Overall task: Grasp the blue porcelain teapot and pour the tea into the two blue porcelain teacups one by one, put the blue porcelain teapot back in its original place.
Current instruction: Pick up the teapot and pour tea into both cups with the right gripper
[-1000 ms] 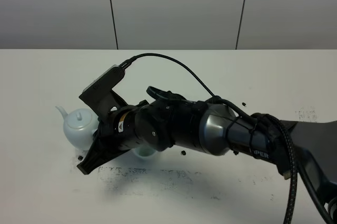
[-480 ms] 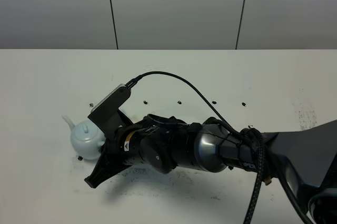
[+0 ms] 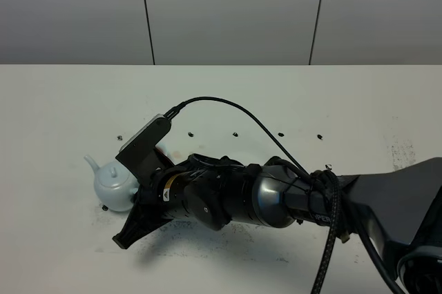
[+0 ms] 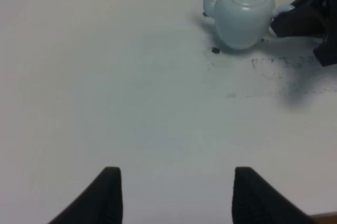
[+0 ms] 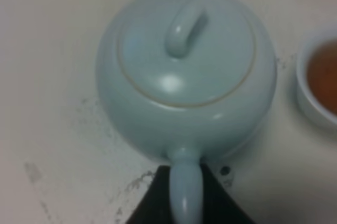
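Evidently our right gripper (image 5: 183, 184) pinches the pale-blue round-bellied porcelain teapot (image 5: 184, 77) by its loop handle (image 5: 185, 208), so it stands upright on the white table (image 3: 55, 108) just beside a small tea-filled pale-blue teacup (image 5: 320, 84); our left gripper (image 4: 176, 195) hangs spread, well apart.

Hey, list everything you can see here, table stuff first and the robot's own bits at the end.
blue porcelain teapot: one, pale blue, lid on, on the table's left part, spout pointing left.
teacup: one seen, pale blue, holding brown tea, close beside the teapot; a second cup does not show.
black dots: several, black, in a row across the table, more near the teapot.
table: one, white, dark smudges near the front.
wall: grey panels, behind the table.
right gripper: one, black, closed on the teapot's handle.
left gripper: one, black, open, above bare table.
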`<action>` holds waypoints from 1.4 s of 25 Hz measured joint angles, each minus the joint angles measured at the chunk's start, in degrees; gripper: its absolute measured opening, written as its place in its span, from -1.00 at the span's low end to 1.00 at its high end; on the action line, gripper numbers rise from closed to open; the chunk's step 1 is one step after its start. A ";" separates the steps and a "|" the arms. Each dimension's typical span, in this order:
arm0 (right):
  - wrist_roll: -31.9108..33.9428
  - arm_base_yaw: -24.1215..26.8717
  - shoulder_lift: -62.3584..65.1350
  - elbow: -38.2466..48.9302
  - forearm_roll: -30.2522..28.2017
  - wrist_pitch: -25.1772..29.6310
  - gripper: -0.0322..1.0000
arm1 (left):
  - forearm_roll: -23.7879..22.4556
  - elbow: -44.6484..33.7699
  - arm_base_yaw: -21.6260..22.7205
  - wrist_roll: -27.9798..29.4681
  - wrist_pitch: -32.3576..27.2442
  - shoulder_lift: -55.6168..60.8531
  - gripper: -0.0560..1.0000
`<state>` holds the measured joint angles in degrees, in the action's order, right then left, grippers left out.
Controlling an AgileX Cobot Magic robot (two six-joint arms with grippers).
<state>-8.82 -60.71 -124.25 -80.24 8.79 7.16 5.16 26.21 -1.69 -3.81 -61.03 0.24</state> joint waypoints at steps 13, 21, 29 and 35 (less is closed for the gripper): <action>-0.25 2.92 14.40 0.00 -4.42 14.60 -0.88 | 0.00 0.00 0.00 0.00 0.00 0.00 0.04; -19.47 14.37 21.07 0.00 -0.50 26.59 -0.88 | 0.00 0.00 0.00 0.00 0.00 0.00 0.04; -54.24 23.16 21.22 1.44 7.93 33.00 -0.88 | 0.00 0.00 0.00 -0.11 0.00 0.00 0.04; -67.00 25.60 21.26 6.82 7.60 29.83 -0.88 | 0.00 0.00 0.00 -0.11 0.00 0.00 0.04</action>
<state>-75.82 -35.12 -102.99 -73.42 16.39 36.99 5.16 26.21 -1.69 -3.92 -61.03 0.24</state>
